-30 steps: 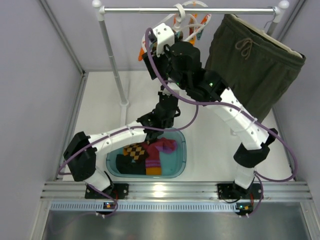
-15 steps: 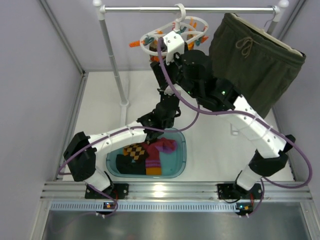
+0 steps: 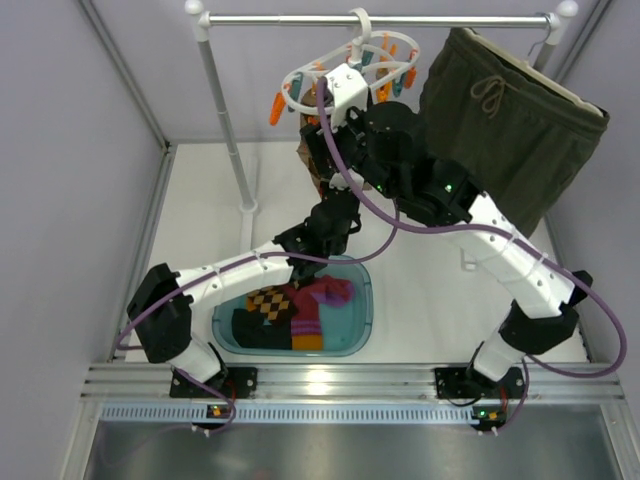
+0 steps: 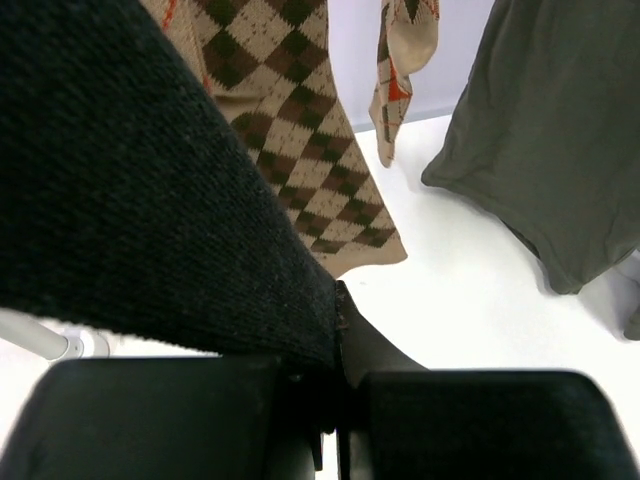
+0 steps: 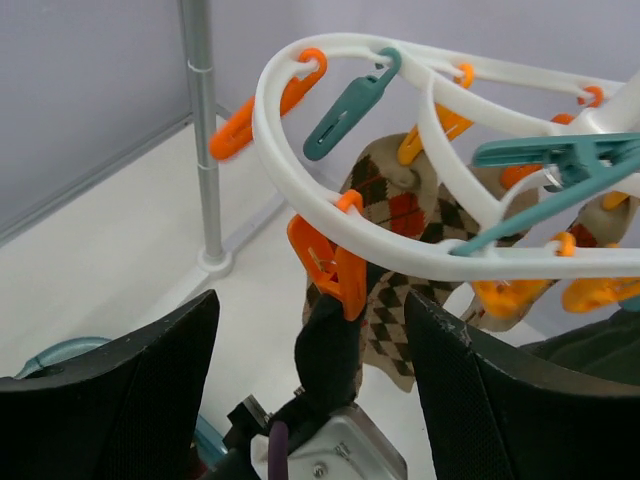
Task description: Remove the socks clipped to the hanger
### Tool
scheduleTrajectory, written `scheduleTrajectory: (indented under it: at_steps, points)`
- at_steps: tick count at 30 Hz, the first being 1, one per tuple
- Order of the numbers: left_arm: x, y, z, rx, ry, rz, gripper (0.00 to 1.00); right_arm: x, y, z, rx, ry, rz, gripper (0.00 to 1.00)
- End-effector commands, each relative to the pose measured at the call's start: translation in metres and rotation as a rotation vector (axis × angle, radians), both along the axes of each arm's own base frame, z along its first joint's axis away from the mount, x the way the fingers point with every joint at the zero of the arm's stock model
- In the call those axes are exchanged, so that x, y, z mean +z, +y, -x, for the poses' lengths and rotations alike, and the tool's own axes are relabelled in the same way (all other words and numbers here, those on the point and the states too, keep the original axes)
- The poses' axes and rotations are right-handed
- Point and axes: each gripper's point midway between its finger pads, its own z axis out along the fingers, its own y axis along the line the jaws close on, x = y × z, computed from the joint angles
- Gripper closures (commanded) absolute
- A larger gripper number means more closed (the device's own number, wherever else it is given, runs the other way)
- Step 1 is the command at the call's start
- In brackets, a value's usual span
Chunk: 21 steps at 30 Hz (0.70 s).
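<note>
The white double-ring hanger (image 3: 296, 80) hangs from the rail by its hook, with orange and teal pegs. In the right wrist view an orange peg (image 5: 335, 265) on the hanger's ring (image 5: 391, 250) clips a black sock (image 5: 330, 350), and argyle socks (image 5: 395, 320) hang behind it. My right gripper (image 5: 310, 300) is open, its fingers (image 5: 165, 390) either side of that peg and touching nothing. My left gripper (image 4: 338, 300) is shut on the black sock's (image 4: 150, 200) lower part, below the peg. In the top view my right arm hides it. An argyle sock (image 4: 300, 130) hangs just beyond.
Olive-green shorts (image 3: 510, 130) hang on the rail (image 3: 450, 18) to the right of the hanger. A teal basin (image 3: 365, 310) near the arm bases holds several socks (image 3: 290, 310). The stand's pole (image 3: 225, 120) rises at the left. Walls close in both sides.
My right arm has shifted slightly right under the hanger. The hanger has dropped from a steep tilt to nearly level. My left arm has held still.
</note>
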Motion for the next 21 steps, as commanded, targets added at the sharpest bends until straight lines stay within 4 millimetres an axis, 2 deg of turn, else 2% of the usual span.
scheduleTrajectory:
  at_steps: [1,10,14,17,21]
  points:
    - [0.028,-0.005,0.0,-0.017,-0.049,0.075,1.0,0.011,0.01,-0.007,-0.01,-0.026,-0.034,0.28]
    - [0.026,-0.011,0.004,-0.041,-0.046,0.074,1.0,0.003,0.012,-0.042,-0.179,-0.066,-0.027,0.33]
    - [0.024,-0.013,0.004,-0.046,-0.045,0.069,1.0,0.002,0.008,-0.057,-0.275,-0.098,-0.023,0.42]
    - [0.024,-0.012,0.005,-0.043,-0.045,0.067,1.0,0.002,0.011,-0.061,-0.292,-0.113,-0.026,0.49]
    - [0.021,-0.012,0.004,-0.041,-0.042,0.052,1.0,0.005,0.008,-0.066,-0.325,-0.127,-0.033,0.52]
